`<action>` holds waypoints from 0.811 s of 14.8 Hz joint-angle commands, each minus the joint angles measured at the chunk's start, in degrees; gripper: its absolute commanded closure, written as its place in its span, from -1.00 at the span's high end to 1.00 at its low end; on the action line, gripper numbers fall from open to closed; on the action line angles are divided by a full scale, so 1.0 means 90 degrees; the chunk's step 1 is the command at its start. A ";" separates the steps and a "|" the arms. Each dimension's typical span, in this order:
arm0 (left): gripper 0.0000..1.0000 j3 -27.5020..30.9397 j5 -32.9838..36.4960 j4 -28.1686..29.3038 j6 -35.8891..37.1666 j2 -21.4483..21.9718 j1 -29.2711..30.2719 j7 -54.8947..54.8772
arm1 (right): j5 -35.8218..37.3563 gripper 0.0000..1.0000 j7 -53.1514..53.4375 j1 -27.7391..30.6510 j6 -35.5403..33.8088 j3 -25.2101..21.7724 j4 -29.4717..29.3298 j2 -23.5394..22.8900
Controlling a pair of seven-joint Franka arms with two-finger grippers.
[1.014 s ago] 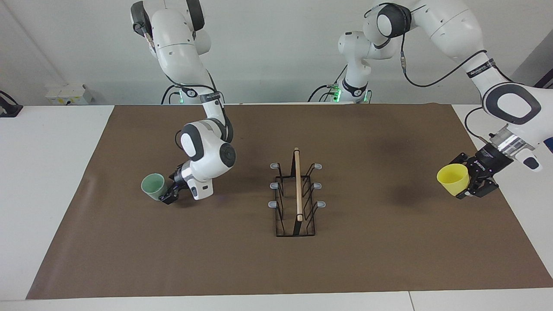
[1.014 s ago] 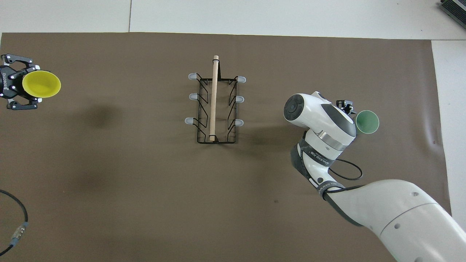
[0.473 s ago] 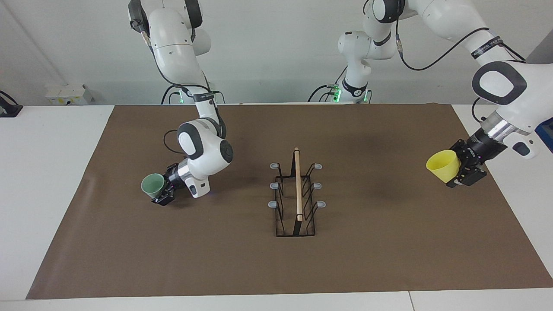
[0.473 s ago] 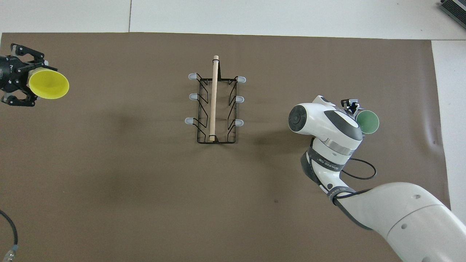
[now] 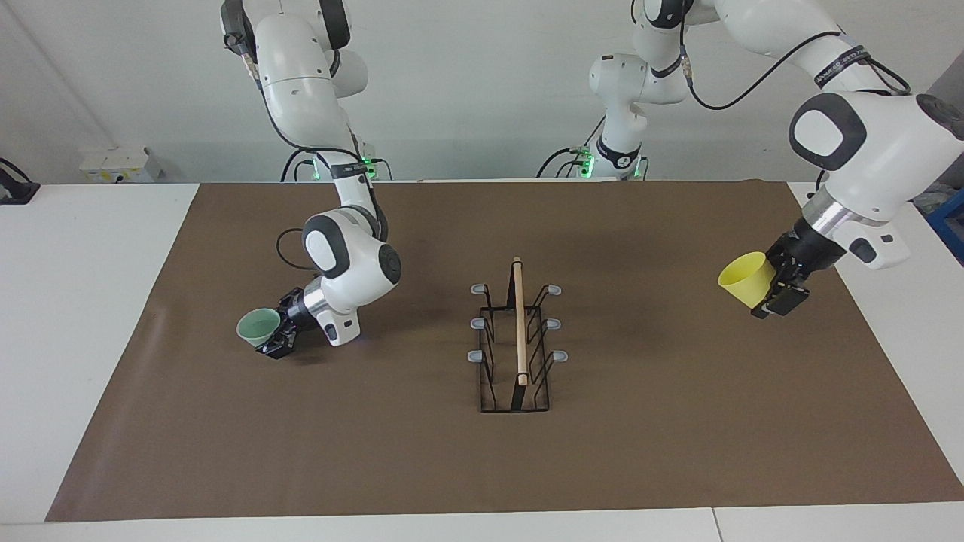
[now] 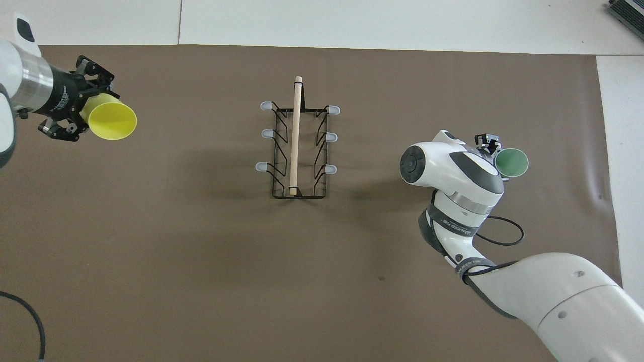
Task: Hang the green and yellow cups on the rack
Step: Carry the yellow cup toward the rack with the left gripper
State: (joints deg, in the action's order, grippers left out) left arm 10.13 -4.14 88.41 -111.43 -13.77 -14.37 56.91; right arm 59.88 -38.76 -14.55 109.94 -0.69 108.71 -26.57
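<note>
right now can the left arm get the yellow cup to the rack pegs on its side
Probably yes: the left gripper holds the yellow cup in the air, and only bare brown mat lies between it and the rack, whose pegs are all free.

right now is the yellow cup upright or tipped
Tipped. The yellow cup lies nearly sideways in the left claw, raised over the mat, with its open mouth turned toward the rack.

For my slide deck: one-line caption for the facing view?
Each claw holds a tilted cup, left claw yellow cup, right claw green cup, flanking the empty rack.
</note>
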 commanded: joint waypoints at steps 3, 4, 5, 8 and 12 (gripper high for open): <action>-1.00 -0.1162 0.1686 0.0654 -0.0947 0.0299 -0.0005 0.0921 | -0.0236 -1.00 -0.0059 -0.0199 -0.0419 0.0086 -0.0525 0.0071; -1.00 -0.1426 0.2203 0.0888 -0.1191 0.0386 -0.0005 0.1146 | -0.0363 -1.00 -0.0030 -0.0306 -0.0496 0.0087 -0.0623 0.0052; -1.00 -0.1593 0.2721 0.1228 -0.1532 0.0513 -0.0005 0.1428 | -0.0461 -1.00 0.0067 -0.0374 -0.0555 0.0087 -0.0750 0.0013; -1.00 -0.2004 0.4254 0.2206 -0.2743 0.0836 -0.0004 0.2522 | -0.1007 -1.00 0.0166 -0.0414 -0.0760 0.0087 -0.1013 -0.0007; -1.00 -0.2501 0.5690 0.2764 -0.2834 0.1129 0.0005 0.3644 | -0.2198 -1.00 0.0156 -0.0395 -0.0829 0.0106 -0.1239 0.0197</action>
State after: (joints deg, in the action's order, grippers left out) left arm -10.88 41.35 108.25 -135.45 -7.63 -14.67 84.72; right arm 44.06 -37.71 -18.50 103.47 -0.23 98.89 -26.07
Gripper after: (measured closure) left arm 0.339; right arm 0.291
